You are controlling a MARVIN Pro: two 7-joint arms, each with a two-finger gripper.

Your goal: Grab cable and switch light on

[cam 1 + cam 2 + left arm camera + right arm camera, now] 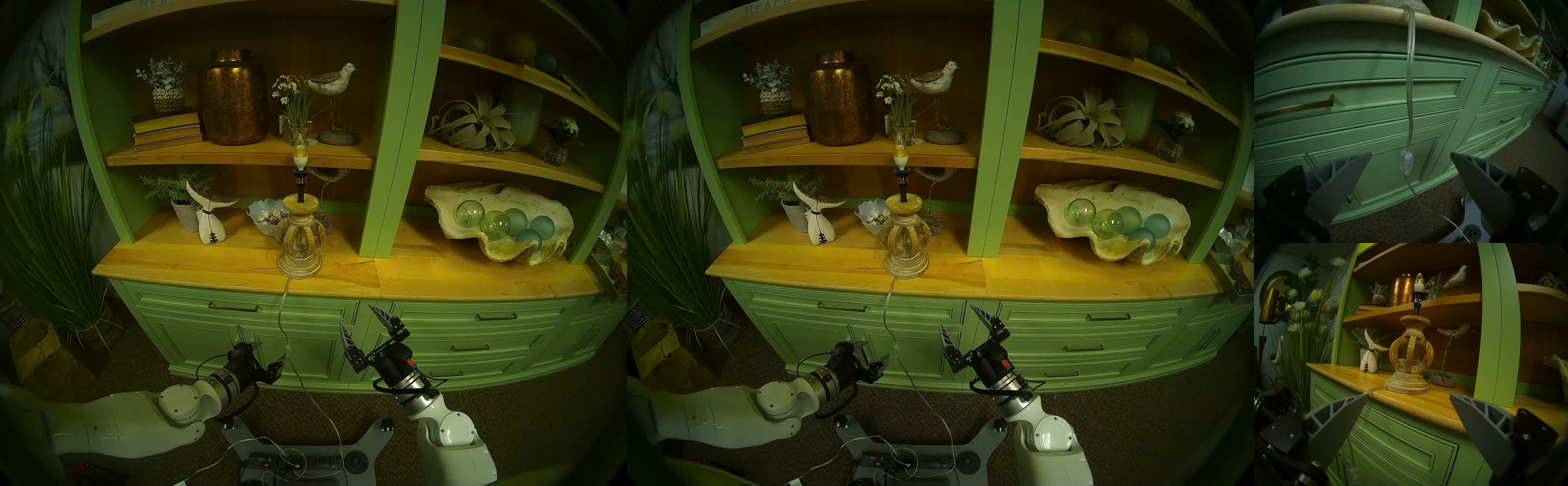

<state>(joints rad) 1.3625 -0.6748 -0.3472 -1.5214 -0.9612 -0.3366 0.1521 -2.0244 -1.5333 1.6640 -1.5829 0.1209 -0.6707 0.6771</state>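
Note:
The light, a candle-shaped bulb (300, 149) on a black stem and a beige wooden lamp base (299, 237), stands at the counter's front edge. In the right wrist view the bulb (1419, 282) looks unlit. The clear cable (282, 305) hangs from the base down the cabinet front; its inline switch block (288, 349) hangs in mid-air. My left gripper (271, 351) is open, level with the switch and just left of it. In the left wrist view the switch (1406, 163) hangs between and beyond its fingertips, untouched. My right gripper (356, 316) is open and empty, to the right of the cable.
The green cabinet (424, 339) with drawer handles stands behind the cable. The cable runs on to a black power strip (295, 461) on my base. A whale-tail figure (210, 220), a bowl of shells (266, 217) and a big shell with green glass balls (498, 220) sit on the counter. A tall grass plant (51, 237) stands at the left.

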